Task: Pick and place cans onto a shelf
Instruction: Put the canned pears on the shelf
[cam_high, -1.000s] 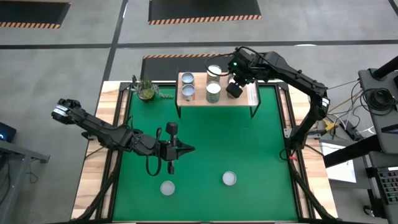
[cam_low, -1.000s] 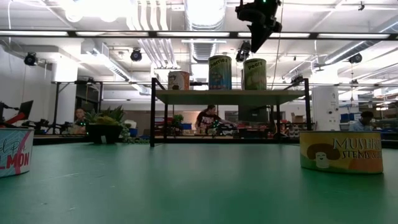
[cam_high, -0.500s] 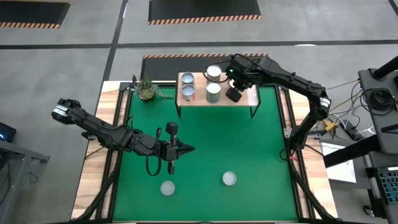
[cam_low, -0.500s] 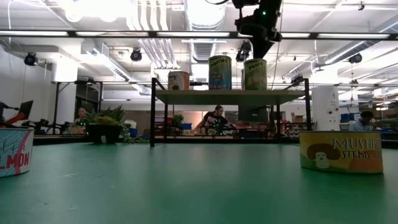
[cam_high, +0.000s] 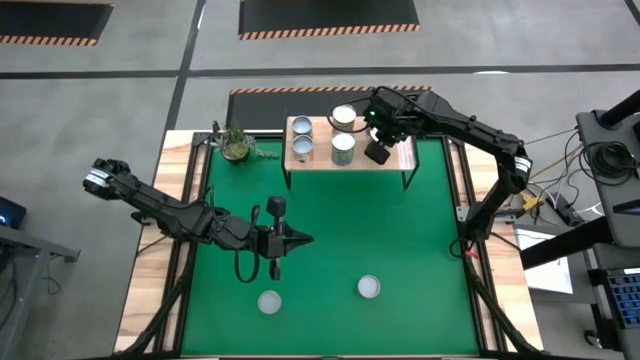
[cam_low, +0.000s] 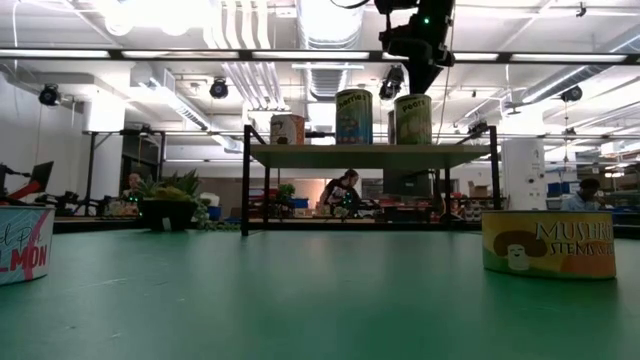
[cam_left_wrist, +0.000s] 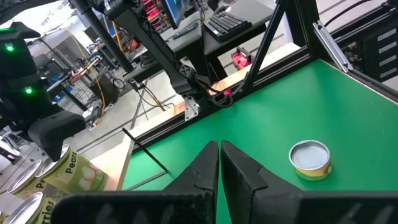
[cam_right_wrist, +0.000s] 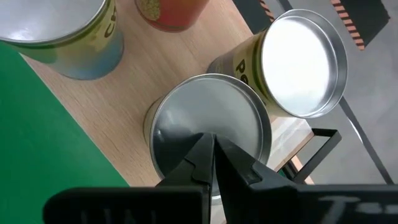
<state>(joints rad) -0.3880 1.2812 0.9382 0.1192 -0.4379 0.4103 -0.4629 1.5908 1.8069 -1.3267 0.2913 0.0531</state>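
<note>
Around my table lies a grey concrete floor (cam_high: 120, 90) with black mats edged in orange-and-black hazard stripes (cam_high: 328, 15). Past the far edge I see a workshop: a white ceiling (cam_low: 90, 75) with bright strip lights (cam_low: 150, 14), pale ducts (cam_low: 235, 75), and a person at a desk (cam_low: 340, 190).

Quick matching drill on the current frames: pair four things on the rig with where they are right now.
Things:
1. right gripper
2. left gripper
3. potted plant
4. mushroom can

Places:
A. on the green table, off the shelf
B. over the shelf, shut, above a can top
C. at the table's far left corner, beside the shelf
D. high over mid-table, shut, holding nothing

Pairs: 1-B, 2-D, 3-C, 4-A
</note>
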